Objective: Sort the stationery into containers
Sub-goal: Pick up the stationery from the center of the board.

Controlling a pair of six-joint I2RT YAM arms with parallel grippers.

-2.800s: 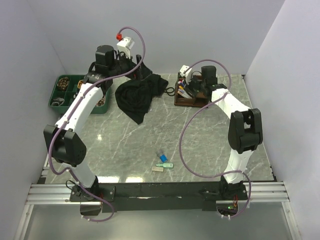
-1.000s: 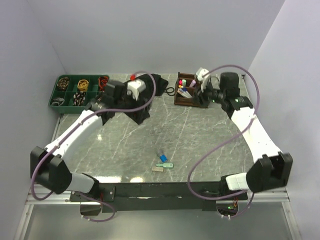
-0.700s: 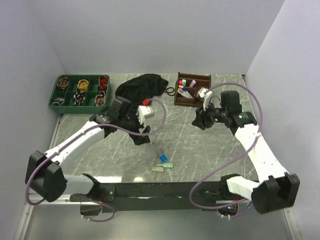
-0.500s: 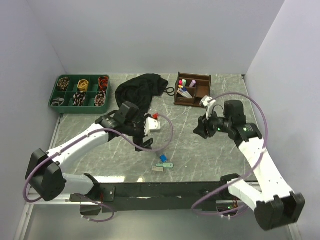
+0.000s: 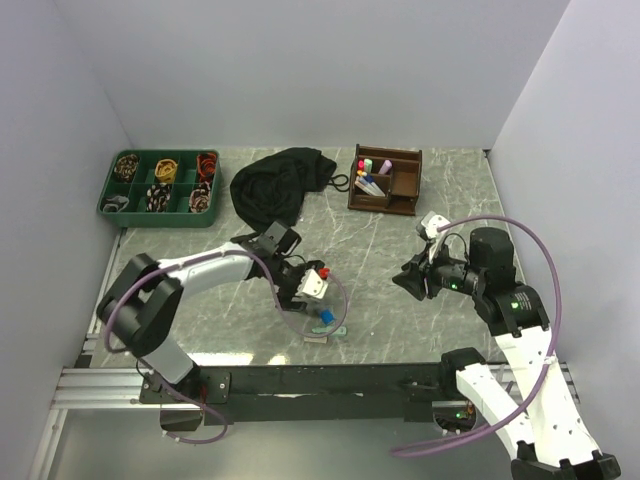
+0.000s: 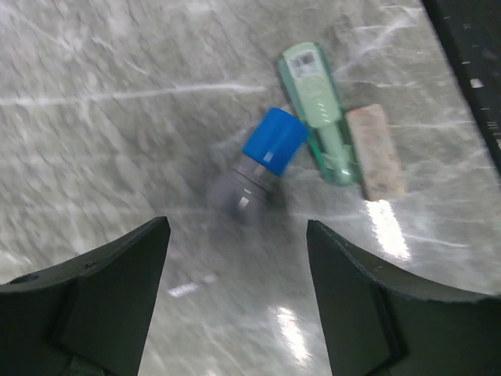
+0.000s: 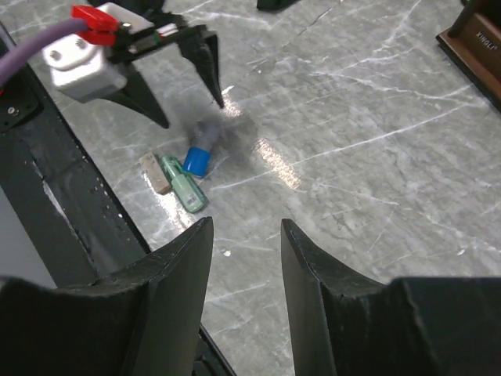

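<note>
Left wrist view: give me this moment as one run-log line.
left fingers open near blue-capped piece | green highlighter, eraser beside it | right fingers open, empty

Bright, even overhead light; white glare patches on the polished counter [image 6: 117, 117] in all views; soft shadow beside the blue-capped piece [image 6: 270, 145]; left wrist view smeared, marble veins streaked; left tool [image 6: 235, 235] fingers dark, unfocused at bottom edge; top view sharp.

Left end effector [image 6: 235, 235] and right end effector [image 7: 245, 231] hang spread.
</note>
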